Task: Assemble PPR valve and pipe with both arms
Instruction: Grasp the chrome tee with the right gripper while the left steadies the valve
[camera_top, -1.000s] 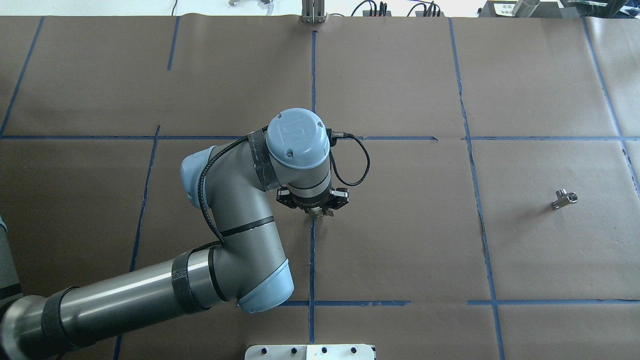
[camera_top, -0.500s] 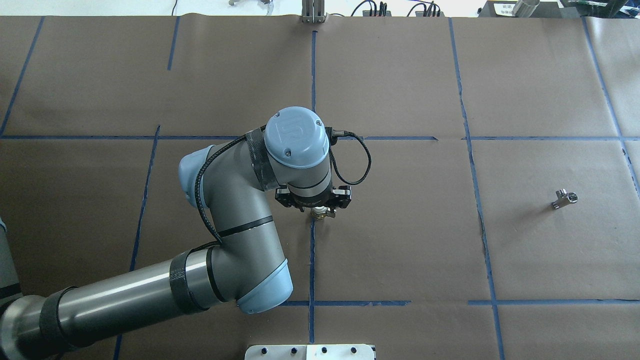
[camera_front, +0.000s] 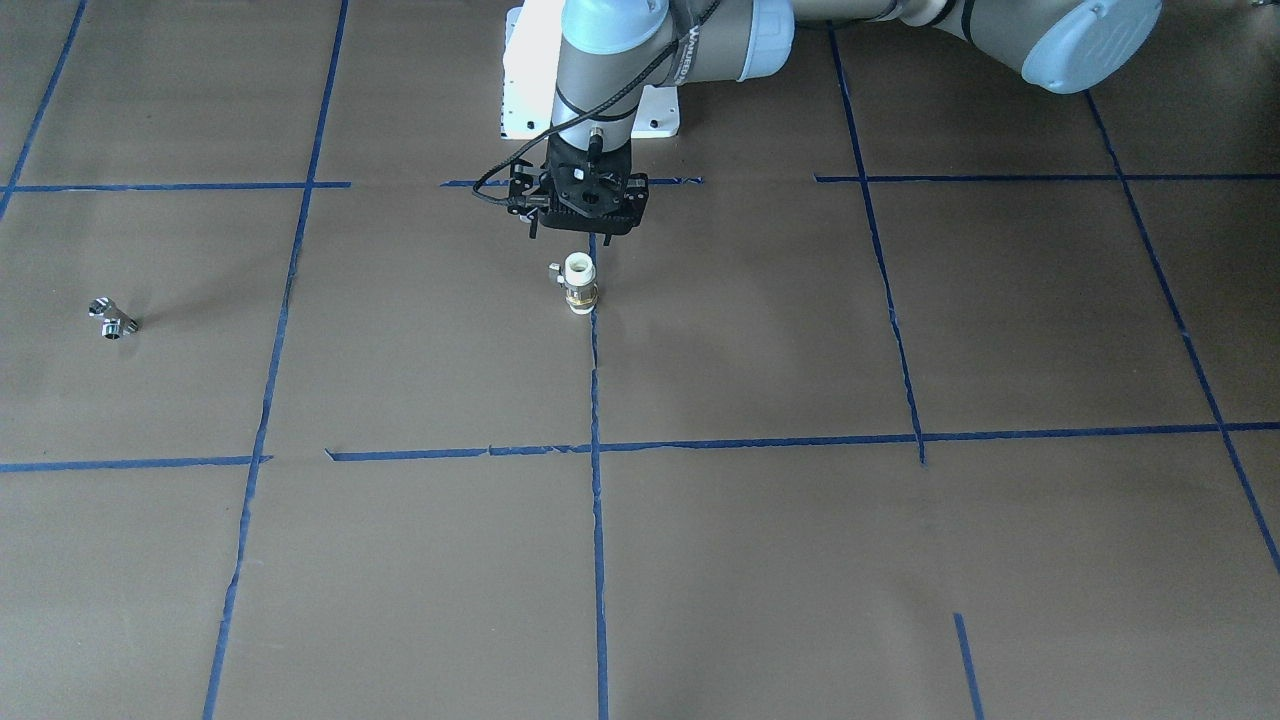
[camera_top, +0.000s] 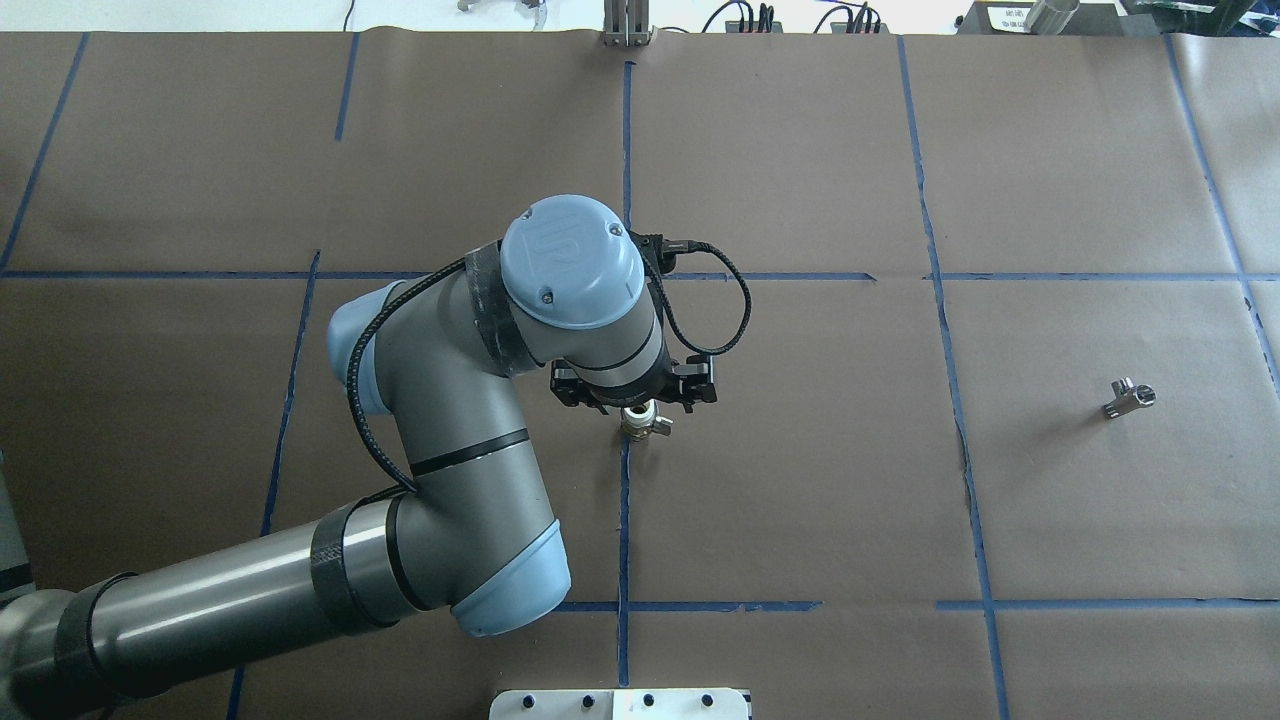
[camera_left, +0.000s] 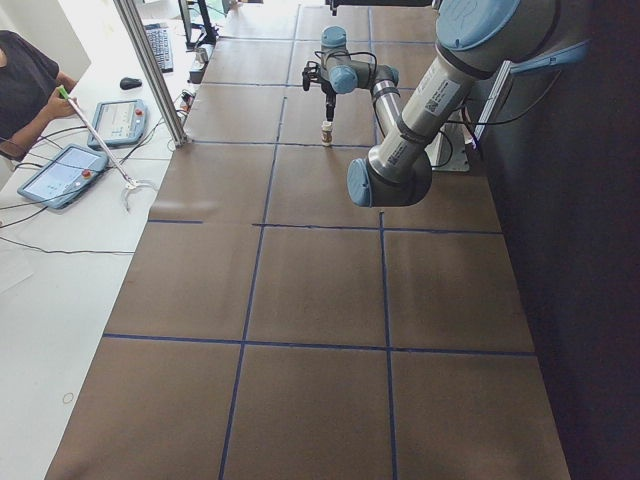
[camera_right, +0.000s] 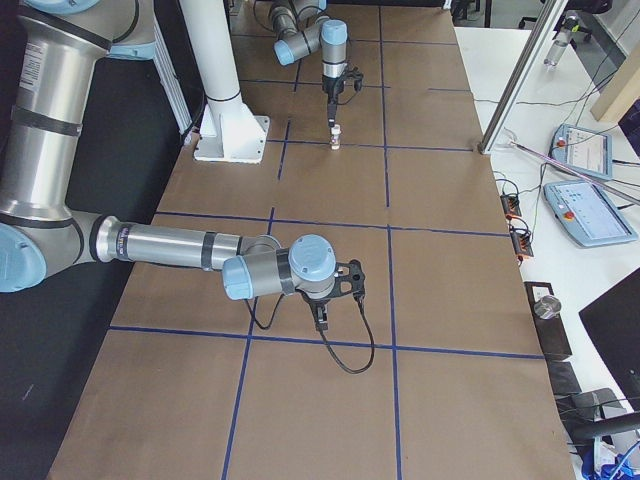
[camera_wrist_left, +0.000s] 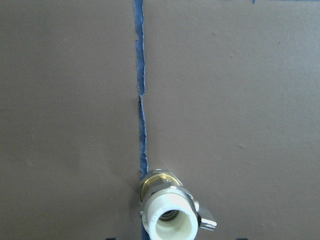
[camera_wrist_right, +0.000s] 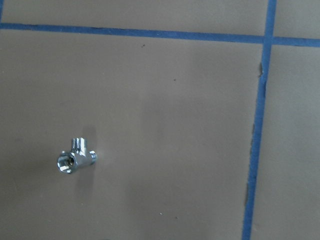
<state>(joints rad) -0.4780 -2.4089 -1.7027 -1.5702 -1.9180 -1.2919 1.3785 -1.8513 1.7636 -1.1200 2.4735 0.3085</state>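
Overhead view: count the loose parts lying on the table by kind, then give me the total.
PPR valve, white and brass: 1
pipe, silver T fitting: 1
Total: 2

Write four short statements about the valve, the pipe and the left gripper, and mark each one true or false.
1. The PPR valve stands upright on a blue tape line. True.
2. The left gripper is clamped on the valve. False: it hangs just above the valve with a gap between them, and the valve stands free.
3. The pipe lies on the table on the robot's right side, far from the valve. True.
4. The pipe is already fitted into the valve. False: the two parts are well apart, and nothing touches the pipe.
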